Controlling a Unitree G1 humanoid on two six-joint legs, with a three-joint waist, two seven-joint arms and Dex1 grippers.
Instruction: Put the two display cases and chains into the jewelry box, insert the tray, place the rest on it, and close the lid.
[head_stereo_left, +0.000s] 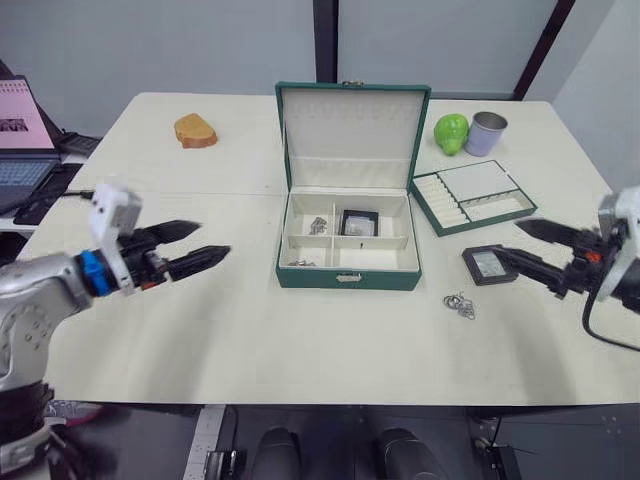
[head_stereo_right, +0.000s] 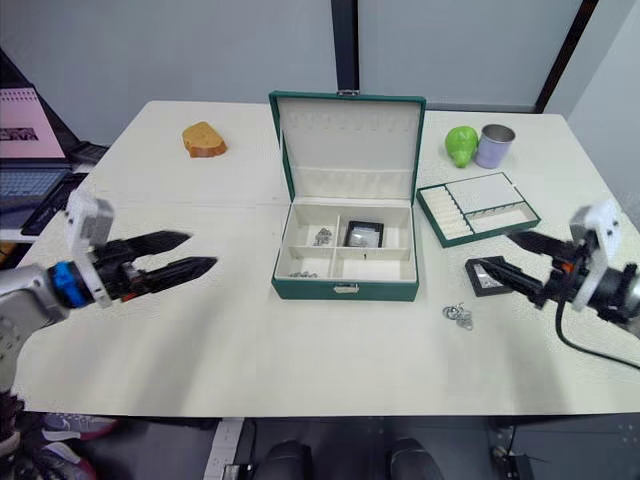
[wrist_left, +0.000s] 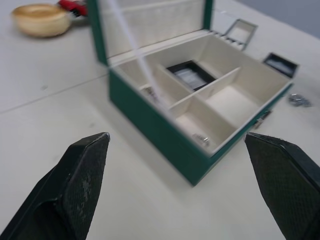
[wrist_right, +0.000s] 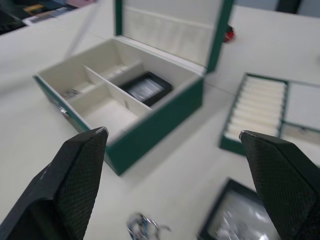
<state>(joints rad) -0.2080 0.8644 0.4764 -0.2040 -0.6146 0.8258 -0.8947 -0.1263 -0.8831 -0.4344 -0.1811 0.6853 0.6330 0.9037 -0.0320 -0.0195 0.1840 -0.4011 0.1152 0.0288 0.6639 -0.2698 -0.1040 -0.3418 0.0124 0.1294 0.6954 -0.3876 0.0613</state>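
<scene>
The second display case (head_stereo_left: 487, 263) lies flat on the tabletop (head_stereo_left: 250, 340) before the wide-open, empty right hand (head_stereo_left: 522, 246); light, stiff, slick-windowed (probably), best pinched across its frame edges.

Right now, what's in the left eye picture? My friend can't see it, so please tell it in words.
An open green jewelry box sits mid-table, lid up, one display case and chains inside. The other display case lies right of it by the open right pincer, with wire rings and the tray nearby. The left pincer hovers open on the left.
</scene>
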